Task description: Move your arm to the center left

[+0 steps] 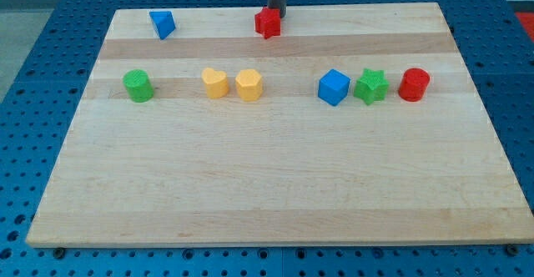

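Observation:
My tip (pixel 276 15) is at the view's top middle, at the board's far edge, just above and right of a red star block (pixel 267 22), touching or nearly touching it. The dark rod rises out of the view's top. At the centre left of the wooden board (pixel 250 185) stands a green cylinder (pixel 138 86), far to the left and below my tip.
A blue triangular block (pixel 163 23) lies at the top left. A yellow heart (pixel 215 83) and a yellow hexagon (pixel 249 85) sit side by side mid-board. At the right stand a blue cube (pixel 333 87), a green star (pixel 371 86) and a red cylinder (pixel 414 85).

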